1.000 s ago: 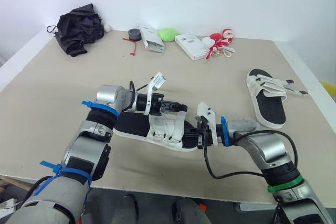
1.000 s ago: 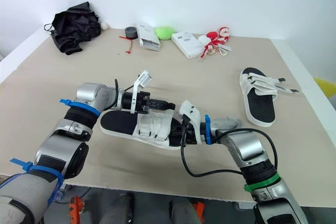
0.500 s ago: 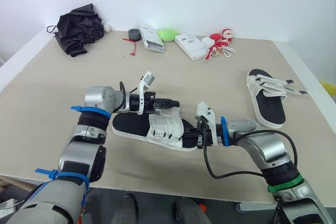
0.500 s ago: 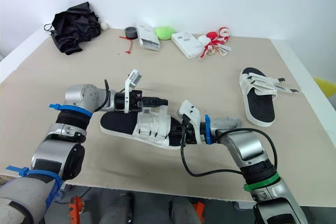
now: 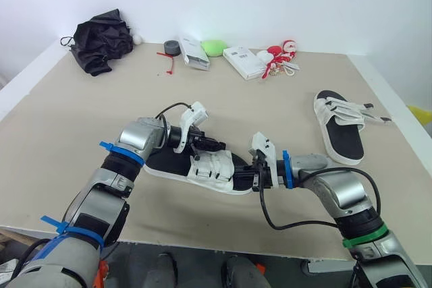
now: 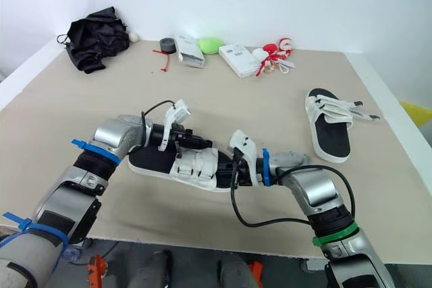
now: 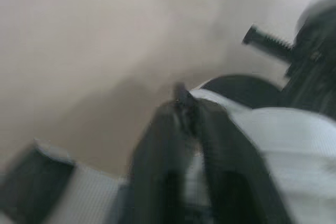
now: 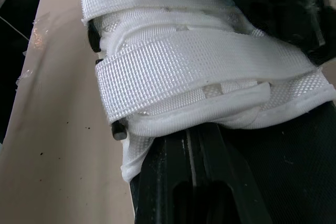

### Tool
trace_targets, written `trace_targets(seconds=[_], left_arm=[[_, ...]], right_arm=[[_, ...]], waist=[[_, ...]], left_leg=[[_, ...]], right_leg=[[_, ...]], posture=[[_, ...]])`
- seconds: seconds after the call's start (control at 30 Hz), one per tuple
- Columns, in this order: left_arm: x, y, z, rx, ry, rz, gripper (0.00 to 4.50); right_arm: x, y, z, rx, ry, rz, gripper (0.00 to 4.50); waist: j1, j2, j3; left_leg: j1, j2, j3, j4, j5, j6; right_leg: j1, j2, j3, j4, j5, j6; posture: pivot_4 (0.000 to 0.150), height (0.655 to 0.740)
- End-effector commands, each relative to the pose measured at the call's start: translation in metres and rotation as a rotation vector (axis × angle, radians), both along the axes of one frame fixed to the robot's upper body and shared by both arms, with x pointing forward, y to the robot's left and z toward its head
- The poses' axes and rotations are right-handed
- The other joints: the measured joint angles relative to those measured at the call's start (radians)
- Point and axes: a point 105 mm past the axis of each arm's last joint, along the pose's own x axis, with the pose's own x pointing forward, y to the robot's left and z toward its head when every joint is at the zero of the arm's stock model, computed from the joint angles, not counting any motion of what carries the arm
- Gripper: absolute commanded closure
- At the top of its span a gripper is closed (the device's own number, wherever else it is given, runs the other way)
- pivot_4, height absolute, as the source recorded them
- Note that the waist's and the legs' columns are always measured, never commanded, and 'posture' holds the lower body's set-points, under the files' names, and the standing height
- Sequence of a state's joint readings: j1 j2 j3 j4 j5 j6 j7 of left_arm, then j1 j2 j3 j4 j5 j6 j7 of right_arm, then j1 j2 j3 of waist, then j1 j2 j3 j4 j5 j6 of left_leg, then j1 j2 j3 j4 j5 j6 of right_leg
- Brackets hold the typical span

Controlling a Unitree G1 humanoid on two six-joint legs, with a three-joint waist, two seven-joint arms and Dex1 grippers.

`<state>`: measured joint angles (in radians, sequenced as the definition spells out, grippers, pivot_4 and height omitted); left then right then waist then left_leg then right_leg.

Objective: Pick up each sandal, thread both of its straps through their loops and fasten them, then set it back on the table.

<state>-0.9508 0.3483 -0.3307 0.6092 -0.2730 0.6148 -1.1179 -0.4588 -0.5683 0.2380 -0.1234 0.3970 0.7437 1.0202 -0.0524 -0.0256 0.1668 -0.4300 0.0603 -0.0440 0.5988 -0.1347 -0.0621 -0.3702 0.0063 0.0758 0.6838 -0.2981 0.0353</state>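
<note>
Sandal (image 5: 169, 164) lies at six o'clock on the surface (image 5: 67, 119). Right end effector (image 5: 252, 176) appears clamped on its sole end from three o'clock, likely to steady it. Left end effector (image 5: 214, 146), reaching from ten o'clock, is opening, likely to release a white strap (image 5: 216, 168). Second sandal (image 5: 341, 129) waits at three o'clock.

Near sandal (image 5: 214, 168), black sole, white straps folded across, lying flat, far sandal (image 5: 342, 138) at right, strap ends loose
</note>
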Motion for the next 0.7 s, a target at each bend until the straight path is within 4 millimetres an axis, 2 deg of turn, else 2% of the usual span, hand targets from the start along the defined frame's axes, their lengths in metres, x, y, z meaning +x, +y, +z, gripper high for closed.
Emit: trace_targets(seconds=[0.03, 0.2, 0.3, 0.37, 0.43, 0.5, 0.6, 0.7], left_arm=[[0.000, 0.021, -0.036, 0.108, 0.120, 0.083, 2.13], [0.009, 0.024, -0.024, 0.075, 0.091, 0.127, 2.13], [0.017, 0.023, -0.008, 0.015, 0.060, 0.158, 2.13], [0.020, 0.020, 0.011, -0.070, 0.032, 0.166, 2.13], [0.015, 0.015, 0.053, -0.262, -0.027, 0.112, 2.13], [0.005, 0.016, 0.080, -0.384, -0.079, 0.047, 2.13], [-0.016, 0.025, 0.099, -0.472, -0.140, -0.046, 2.13], [-0.031, 0.042, 0.107, -0.496, -0.233, -0.085, 2.13]], right_arm=[[-0.003, -0.004, -0.011, -0.035, 0.045, -0.004, 4.50], [-0.003, -0.003, -0.010, -0.035, 0.041, 0.001, 4.50], [-0.002, -0.003, -0.010, -0.036, 0.040, 0.003, 4.50], [-0.002, -0.003, -0.010, -0.036, 0.040, 0.005, 4.50], [0.000, -0.004, -0.002, -0.013, 0.043, -0.010, 4.50], [0.000, -0.003, 0.011, 0.023, 0.031, -0.004, 4.50], [-0.001, -0.005, 0.023, 0.036, 0.013, -0.006, 4.50], [-0.003, -0.009, 0.035, 0.050, -0.009, -0.018, 4.50]], waist=[[0.000, 0.000, 0.000], [0.000, 0.000, 0.000], [0.000, 0.000, 0.000], [0.000, 0.000, 0.000], [0.000, 0.000, 0.001], [0.000, 0.000, 0.005], [0.002, 0.000, 0.006], [0.003, 0.003, 0.009]], left_leg=[[0.000, 0.000, 0.000, 0.000, 0.000, 0.000], [0.000, 0.000, 0.000, -0.001, -0.001, 0.000], [0.000, 0.000, 0.000, -0.001, -0.001, 0.000], [-0.001, 0.000, 0.000, -0.001, -0.001, 0.000], [-0.002, 0.000, 0.000, -0.001, -0.001, 0.000], [-0.007, 0.001, -0.001, -0.001, -0.001, 0.000], [-0.011, 0.001, -0.001, -0.001, -0.001, 0.000], [-0.011, 0.001, 0.000, -0.002, -0.001, -0.001]], right_leg=[[0.000, 0.000, 0.000, 0.000, 0.000, 0.000], [-0.001, 0.001, 0.000, 0.000, -0.001, 0.000], [-0.001, 0.001, 0.000, 0.000, -0.001, 0.000], [-0.001, 0.001, 0.000, 0.000, -0.001, 0.000], [-0.002, 0.001, 0.000, 0.000, -0.001, 0.000], [-0.007, 0.001, 0.000, 0.000, -0.001, 0.000], [-0.010, 0.001, -0.001, 0.000, -0.001, 0.001], [-0.011, 0.001, 0.000, 0.000, -0.001, 0.001]], posture=[[0.150, 0.7322], [0.150, 0.7322], [0.150, 0.7322], [0.150, 0.7322], [0.150, 0.7322], [0.150, 0.7322], [0.150, 0.7322], [0.150, 0.7322]])
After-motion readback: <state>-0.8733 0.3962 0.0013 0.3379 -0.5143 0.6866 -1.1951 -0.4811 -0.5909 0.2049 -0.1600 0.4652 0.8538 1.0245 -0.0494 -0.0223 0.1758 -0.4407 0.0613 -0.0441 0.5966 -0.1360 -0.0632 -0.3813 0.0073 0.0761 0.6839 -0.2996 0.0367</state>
